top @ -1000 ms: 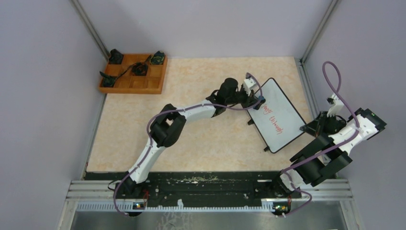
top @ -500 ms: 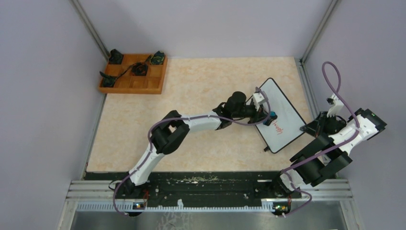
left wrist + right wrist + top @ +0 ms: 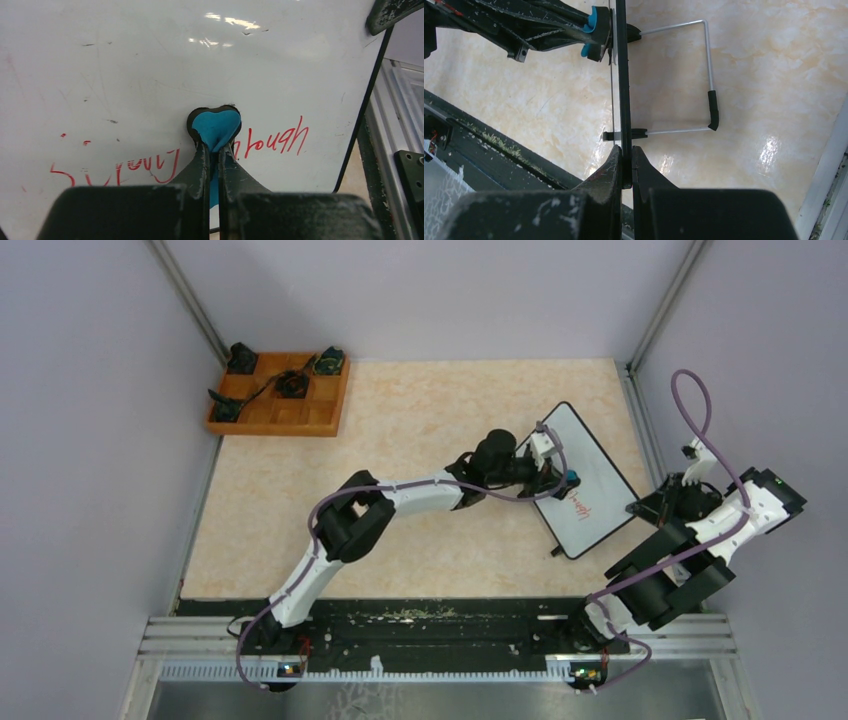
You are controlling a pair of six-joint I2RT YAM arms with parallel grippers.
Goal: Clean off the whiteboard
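Step in hand: wiping, partly done. The whiteboard (image 3: 590, 475) stands propped on the right side of the desk (image 3: 420, 530), close to the right-hand wall, resting on a thin wire stand (image 3: 707, 60) with black rubber tips. The right pincer (image 3: 624, 152) is clamped on the board's thin black frame at its near-right edge, seen edge-on from that wrist, and appears to steady it. The left pincer (image 3: 214, 150) is closed tight on a small blue eraser (image 3: 216, 127), whose pad is pressed flat against the board face at mid-height. Red handwriting (image 3: 272, 142) runs in one line either side of the eraser; the left half is already smeared and broken, while the right half, reading something like "rough", is intact. The upper board face is glossy white, lightly scuffed, with ceiling glare and faint pink residue at the left. The eraser looks soft, with a dark felt-like rim, and is squeezed out of shape between the fingers. In my judgement, the next move calls for sideways strokes along the written line under steady pressure, with the frame grip held firm so the light board does not slide or tip on its stand.
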